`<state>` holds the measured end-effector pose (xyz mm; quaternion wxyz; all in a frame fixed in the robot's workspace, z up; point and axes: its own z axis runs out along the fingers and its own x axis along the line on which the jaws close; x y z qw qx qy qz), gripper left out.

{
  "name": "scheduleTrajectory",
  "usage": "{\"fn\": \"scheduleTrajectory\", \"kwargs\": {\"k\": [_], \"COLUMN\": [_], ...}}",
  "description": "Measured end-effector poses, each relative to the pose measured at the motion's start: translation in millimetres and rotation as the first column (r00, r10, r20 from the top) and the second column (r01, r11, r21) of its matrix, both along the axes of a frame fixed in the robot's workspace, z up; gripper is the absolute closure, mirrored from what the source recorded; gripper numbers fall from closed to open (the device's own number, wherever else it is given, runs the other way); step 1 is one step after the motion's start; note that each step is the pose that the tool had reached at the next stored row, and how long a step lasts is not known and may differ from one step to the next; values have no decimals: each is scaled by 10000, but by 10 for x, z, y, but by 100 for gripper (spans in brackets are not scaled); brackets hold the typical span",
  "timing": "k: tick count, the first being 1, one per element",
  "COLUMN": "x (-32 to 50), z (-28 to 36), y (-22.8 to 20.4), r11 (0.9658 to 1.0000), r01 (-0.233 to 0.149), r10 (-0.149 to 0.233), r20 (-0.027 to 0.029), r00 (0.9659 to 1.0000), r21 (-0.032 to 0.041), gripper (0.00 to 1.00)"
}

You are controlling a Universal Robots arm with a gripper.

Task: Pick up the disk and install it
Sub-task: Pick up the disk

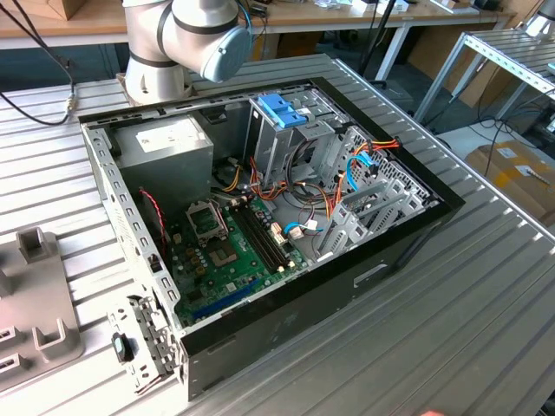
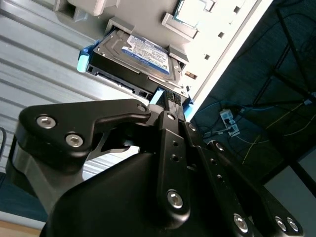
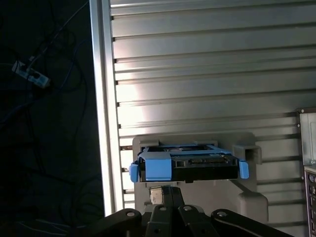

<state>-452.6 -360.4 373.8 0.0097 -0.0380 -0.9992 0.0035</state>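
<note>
The disk point(image 3: 190, 167) is a silver hard drive in a light blue carrier rail, and it rests in a grey holder point(image 3: 249, 200) on the ribbed metal table. Its white-and-blue label point(image 2: 147, 52) faces the camera in the second wrist view. My gripper point(image 3: 167, 191) is well above the end of the disk that carries the blue handle tab point(image 2: 157, 95). Its black linkage point(image 2: 170, 163) fills the near part of the second wrist view. The gripper does not touch the disk.
An open computer case point(image 1: 260, 217) lies on the table, with a motherboard point(image 1: 221, 251), loose cables and a tall metal drive cage topped by a blue bracket point(image 1: 282, 108). Grey holders point(image 1: 35, 295) sit at the exterior view's left. The table edge point(image 3: 101, 98) runs beside the disk's holder.
</note>
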Motion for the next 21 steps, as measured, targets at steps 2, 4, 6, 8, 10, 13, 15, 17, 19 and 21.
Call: {"fn": "scheduleTrajectory", "kwargs": {"k": [2,4,6,8,10,13,15,17,19,21], "x": [0,0,0,0,0,0,0,0,0,0], "z": [-18,-19,-19,-19,-19,-20,-20,-20,-20,-21], "y": [0,0,0,0,0,0,0,0,0,0], "r11": [10000,10000,10000,10000,10000,10000,10000,9997,9991,9975], "r01": [0,0,0,0,0,-1,-91,-253,-413,-708], "r10": [0,0,0,0,0,1,91,253,413,708], "r20": [1,1,0,0,0,0,1,0,0,1], "r00": [10000,10000,10000,10000,10000,10000,10000,9997,9991,9975], "r21": [0,0,0,0,0,0,1,0,1,1], "gripper": [89,89,89,89,89,89,89,89,89,89]}}
